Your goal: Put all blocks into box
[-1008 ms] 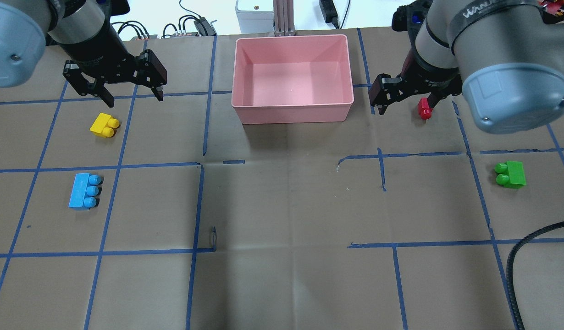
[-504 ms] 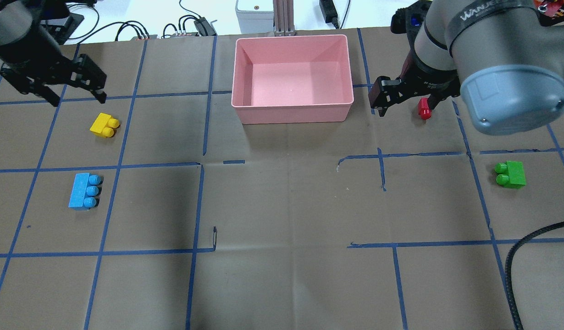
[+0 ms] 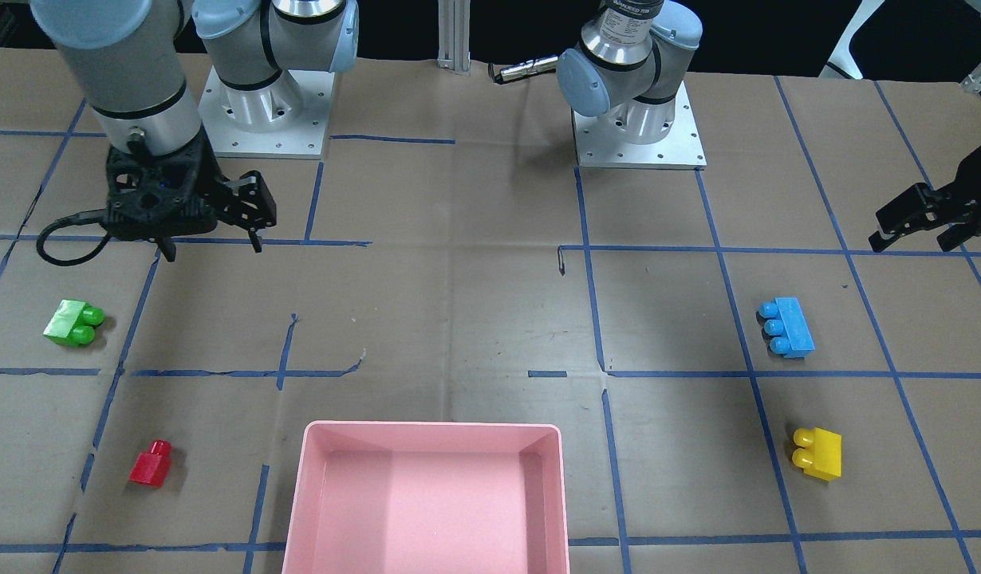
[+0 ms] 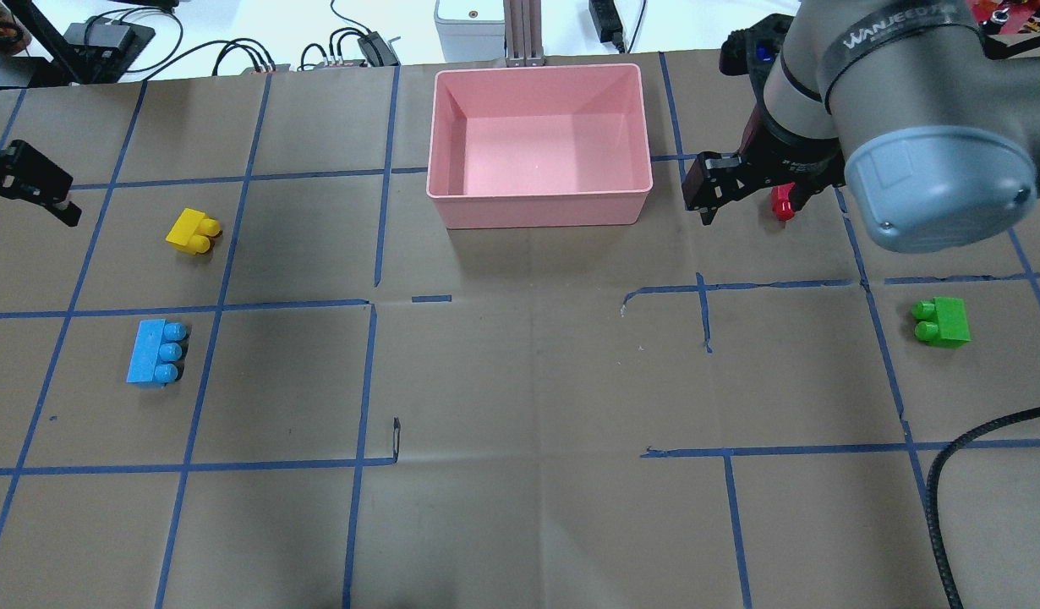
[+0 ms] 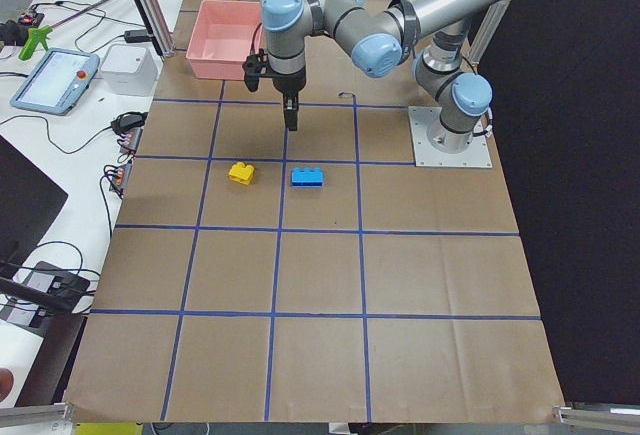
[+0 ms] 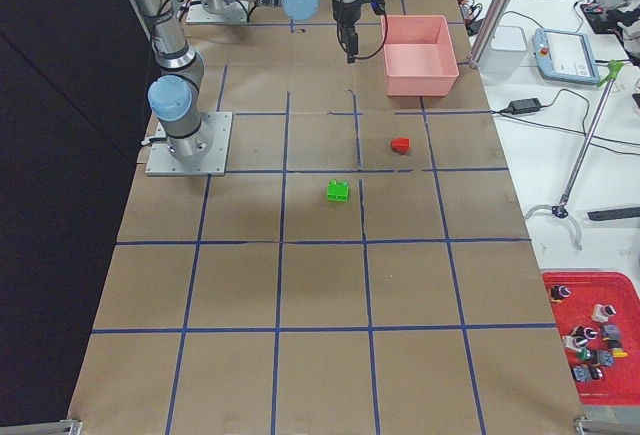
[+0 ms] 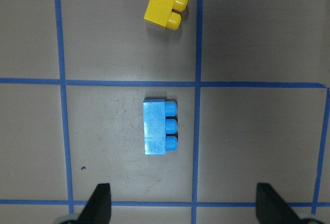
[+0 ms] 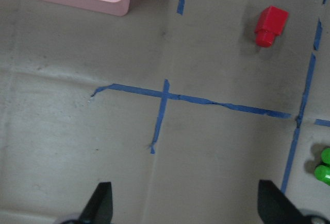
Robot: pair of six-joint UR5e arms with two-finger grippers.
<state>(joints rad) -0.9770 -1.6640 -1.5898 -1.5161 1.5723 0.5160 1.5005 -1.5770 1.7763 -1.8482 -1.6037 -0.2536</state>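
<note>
The left gripper point(image 4: 23, 211) has moved away from the yellow block point(image 4: 190, 231), spread empty like the right gripper point(image 4: 748, 207); the box point(image 4: 537, 207) holds nothing.

The box point(image 4: 537, 210) sits far and central on the table point(image 4: 528, 381). Left of it lie the first two-stud block point(image 4: 190, 230) and, nearer, the three-stud block point(image 4: 152, 353). Right of it lie the one-stud block point(image 4: 783, 205) and, nearer, the second two-stud block point(image 4: 943, 321).
</note>
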